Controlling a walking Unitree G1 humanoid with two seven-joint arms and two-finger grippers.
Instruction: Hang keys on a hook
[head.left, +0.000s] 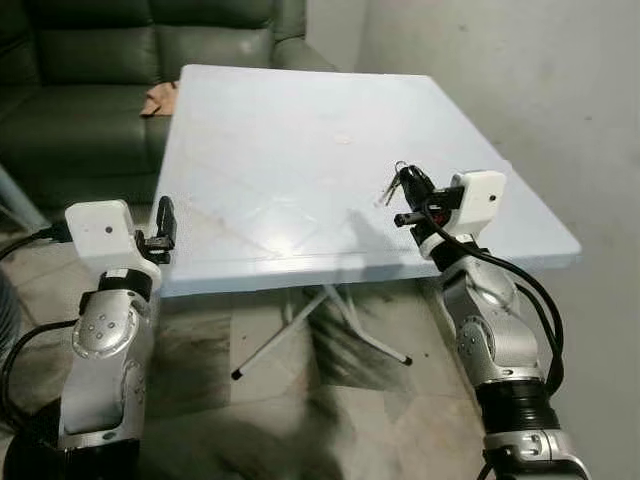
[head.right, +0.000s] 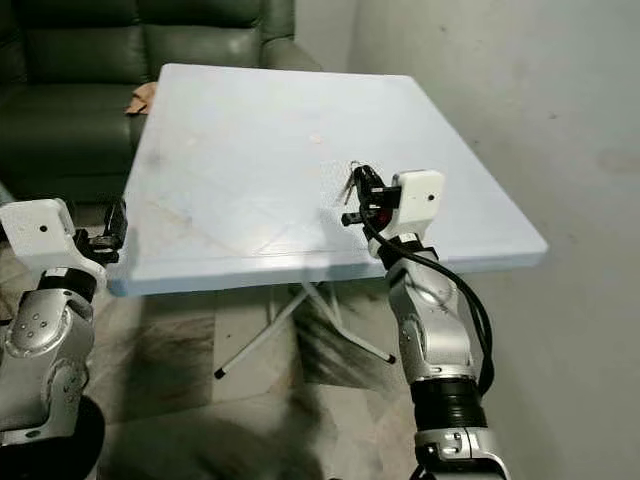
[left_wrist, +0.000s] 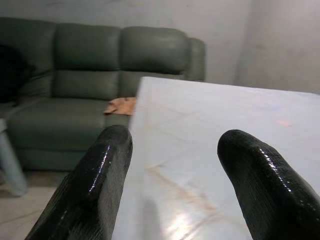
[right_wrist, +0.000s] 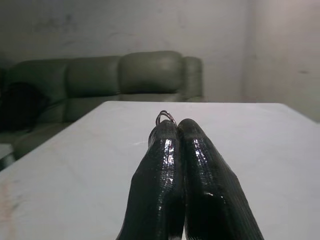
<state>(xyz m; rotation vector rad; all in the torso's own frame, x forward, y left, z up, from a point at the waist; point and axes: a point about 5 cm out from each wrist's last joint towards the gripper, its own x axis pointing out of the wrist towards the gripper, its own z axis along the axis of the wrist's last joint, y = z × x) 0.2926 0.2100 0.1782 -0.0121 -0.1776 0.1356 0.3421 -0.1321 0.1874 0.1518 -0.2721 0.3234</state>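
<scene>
A small bunch of metal keys (head.left: 392, 184) hangs from my right gripper (head.left: 413, 184), which is shut on it above the right part of the pale blue table (head.left: 300, 120). In the right wrist view the two black fingers (right_wrist: 165, 165) press together and the key ring (right_wrist: 165, 117) pokes out above their tips. My left gripper (head.left: 165, 222) is held at the table's near left corner. Its fingers (left_wrist: 95, 175) stand open with nothing between them.
A dark green sofa (head.left: 90, 70) stands behind the table, with an orange-brown cloth (head.left: 158, 98) on its seat. A plain grey wall (head.left: 520, 90) runs along the right. The table's folding metal legs (head.left: 300, 330) stand on a tiled floor.
</scene>
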